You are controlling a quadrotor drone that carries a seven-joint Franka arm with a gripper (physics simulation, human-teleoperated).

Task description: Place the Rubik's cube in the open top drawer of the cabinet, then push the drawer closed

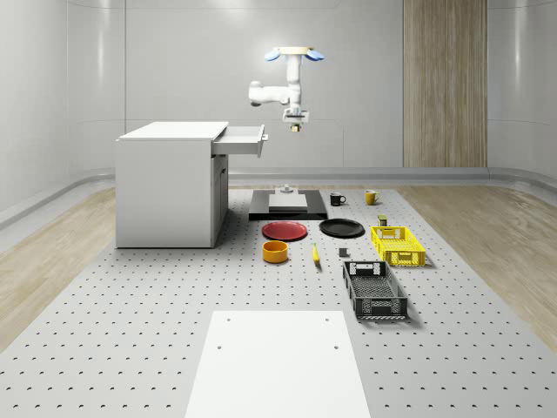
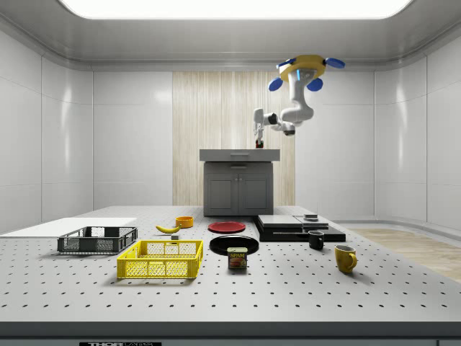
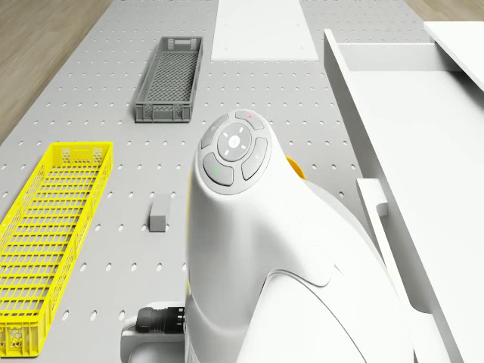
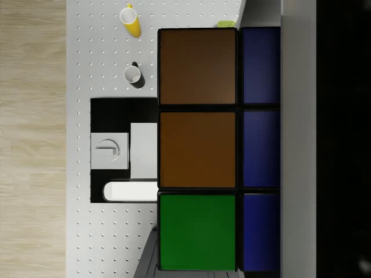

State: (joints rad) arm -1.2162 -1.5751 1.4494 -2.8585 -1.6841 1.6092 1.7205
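Whole-scene view: drone [image 1: 295, 55] hovering high, just off the open drawer [image 1: 240, 139] on the view's right; arm hanging below, gripper [image 1: 296, 123] level with the drawer front and beside it, not over the cavity. Something small and dark pinched at its tip, taken to be the cube. Below, a black slab [image 1: 287, 205], red plate [image 1: 285, 230] and mugs on the table.

Side view: drone [image 2: 302, 71] above and to the view's right of the cabinet [image 2: 238, 180]; gripper [image 2: 259, 140] just above the top's level, cube [image 2: 259, 144] a dark speck at the tips.

Drone view: arm's white shell up close, drawer [image 3: 393, 136] alongside it, yellow crate [image 3: 47, 234] and grey crate [image 3: 171, 80] on the table beyond.

Wrist view: cube [image 4: 217, 150] close up, brown, green and blue faces, clamped between the fingers; slab [image 4: 116, 116] far below.

Risks, as a judgement: released here, a long fall past the drawer front onto the slab. Moved sideways too low, a knock against the drawer's edge, shifting the grip. Hover drift likely to spoil the aim over the cavity.
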